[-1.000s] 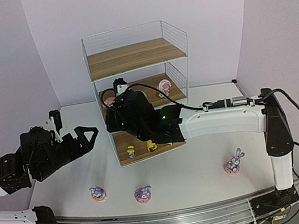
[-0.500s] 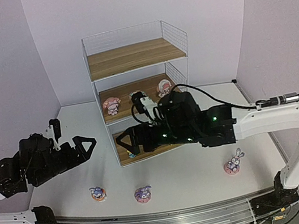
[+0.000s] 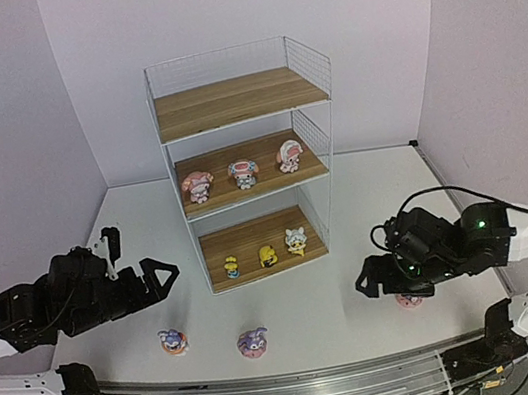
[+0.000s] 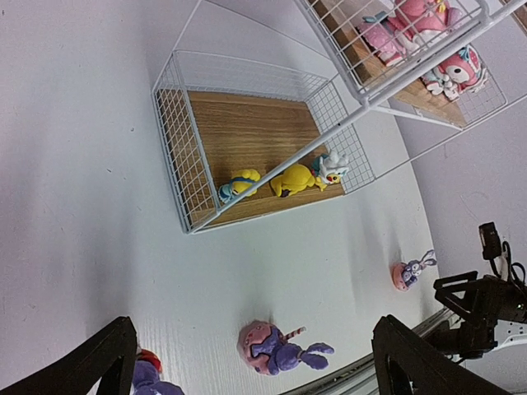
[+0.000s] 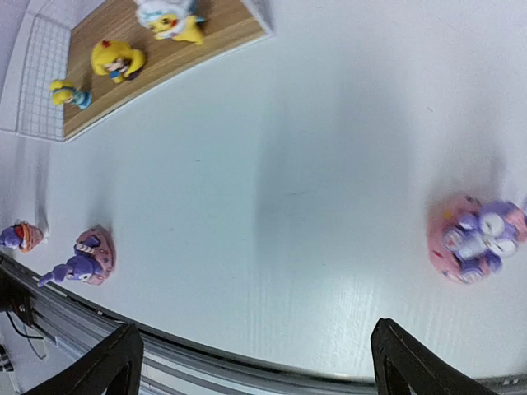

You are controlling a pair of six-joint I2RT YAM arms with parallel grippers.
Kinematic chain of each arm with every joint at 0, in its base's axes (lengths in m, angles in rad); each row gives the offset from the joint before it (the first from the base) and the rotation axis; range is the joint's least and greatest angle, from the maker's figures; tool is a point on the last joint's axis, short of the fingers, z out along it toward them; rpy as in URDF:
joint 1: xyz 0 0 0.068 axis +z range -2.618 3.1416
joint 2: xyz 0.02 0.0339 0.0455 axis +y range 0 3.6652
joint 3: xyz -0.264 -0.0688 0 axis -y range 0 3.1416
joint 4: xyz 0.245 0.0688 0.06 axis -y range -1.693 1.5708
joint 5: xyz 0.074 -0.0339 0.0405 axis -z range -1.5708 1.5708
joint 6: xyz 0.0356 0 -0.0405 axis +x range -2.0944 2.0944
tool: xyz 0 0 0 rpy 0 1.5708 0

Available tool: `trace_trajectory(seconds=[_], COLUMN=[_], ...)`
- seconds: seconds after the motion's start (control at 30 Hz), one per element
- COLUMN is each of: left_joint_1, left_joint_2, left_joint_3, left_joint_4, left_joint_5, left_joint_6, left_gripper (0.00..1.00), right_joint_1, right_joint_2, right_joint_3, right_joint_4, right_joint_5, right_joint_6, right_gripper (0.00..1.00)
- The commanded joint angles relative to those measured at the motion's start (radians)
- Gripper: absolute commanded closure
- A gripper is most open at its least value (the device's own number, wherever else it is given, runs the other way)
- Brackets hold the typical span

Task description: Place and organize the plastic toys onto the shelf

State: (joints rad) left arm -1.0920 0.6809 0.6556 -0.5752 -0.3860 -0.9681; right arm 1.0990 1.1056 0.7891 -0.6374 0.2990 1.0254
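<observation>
The shelf point(image 3: 228, 102) stands at the back of the table. Its middle board carries three pink-and-white plastic toys point(image 3: 243, 172). Three yellowish ones point(image 3: 268, 255) line the bottom board point(image 4: 247, 132). Three purple bunnies rest on the table: one at the left point(image 3: 172, 340), one near the middle point(image 3: 253, 341) standing upright, and one at the right point(image 3: 410, 299), partly hidden by the right arm. My left gripper point(image 3: 161, 278) hovers open above the two left bunnies. My right gripper point(image 3: 367, 282) is open and holds nothing; the right bunny point(image 5: 478, 239) lies outside its fingers.
A metal rail point(image 3: 296, 390) runs along the table's near edge. Lilac walls close in the back and both sides. In the left wrist view the right arm point(image 4: 486, 296) shows at the far right, beside the right bunny point(image 4: 409, 271).
My right gripper opened, leaving a pink-and-white toy at the left end of the middle board. That arm then drew back to the near right. The left arm lowered slightly.
</observation>
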Motion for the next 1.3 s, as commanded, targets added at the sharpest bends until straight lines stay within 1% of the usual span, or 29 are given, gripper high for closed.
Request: trace_trajectory(seconds=[0.0, 0.07, 0.2, 0.3, 0.47, 0.6, 0.7, 0.8, 0.9, 0.97, 1.0, 1.03, 1.07, 1.13, 1.27], left_joint_1=[-0.003, -0.003, -0.003, -0.003, -0.003, -0.004, -0.003, -0.004, -0.003, -0.003, -0.004, -0.003, -0.003, -0.003, -0.003], left_joint_2=[0.030, 0.043, 0.060, 0.065, 0.066, 0.065, 0.064, 0.070, 0.075, 0.080, 0.081, 0.082, 0.084, 0.087, 0.075], left_joint_3=[0.000, 0.000, -0.005, -0.009, -0.022, -0.021, -0.024, -0.024, -0.023, -0.022, -0.022, -0.022, -0.022, -0.021, -0.021], left_joint_4=[0.030, 0.035, 0.056, 0.071, 0.089, 0.086, 0.093, 0.095, 0.101, 0.105, 0.108, 0.111, 0.112, 0.105, 0.102], left_joint_5=[0.011, 0.011, 0.013, 0.018, 0.030, 0.026, 0.026, 0.026, 0.024, 0.026, 0.027, 0.028, 0.029, 0.027, 0.024], left_joint_6=[-0.005, -0.006, 0.000, 0.000, -0.007, -0.007, -0.005, -0.004, -0.004, -0.006, -0.008, -0.009, -0.010, -0.016, -0.020], left_gripper=[0.00, 0.00, 0.00, 0.00, 0.00, 0.00, 0.00, 0.00, 0.00, 0.00, 0.00, 0.00, 0.00, 0.00, 0.00], right_joint_1=[-0.061, -0.113, -0.216, -0.251, -0.255, -0.254, -0.255, -0.255, -0.256, -0.255, -0.254, -0.254, -0.255, -0.255, -0.255], right_joint_2=[-0.094, -0.093, -0.042, 0.018, 0.093, 0.138, 0.169, 0.217, 0.265, 0.299, 0.313, 0.323, 0.330, 0.332, 0.313], right_joint_3=[-0.061, -0.074, -0.070, -0.063, -0.052, -0.059, -0.056, -0.055, -0.056, -0.054, -0.055, -0.056, -0.061, -0.071, -0.106], right_joint_4=[-0.240, -0.272, -0.274, -0.272, -0.270, -0.250, -0.223, -0.205, -0.129, -0.107, -0.101, -0.092, -0.083, -0.065, -0.051], right_joint_5=[0.120, 0.146, 0.175, 0.201, 0.306, 0.374, 0.383, 0.377, 0.339, 0.334, 0.335, 0.336, 0.335, 0.325, 0.336], right_joint_6=[0.312, 0.343, 0.336, 0.355, 0.476, 0.530, 0.523, 0.524, 0.486, 0.479, 0.483, 0.484, 0.481, 0.475, 0.475], right_gripper=[0.07, 0.06, 0.06, 0.06, 0.08, 0.10, 0.17, 0.18, 0.20, 0.24, 0.28, 0.33, 0.41, 0.48, 0.71])
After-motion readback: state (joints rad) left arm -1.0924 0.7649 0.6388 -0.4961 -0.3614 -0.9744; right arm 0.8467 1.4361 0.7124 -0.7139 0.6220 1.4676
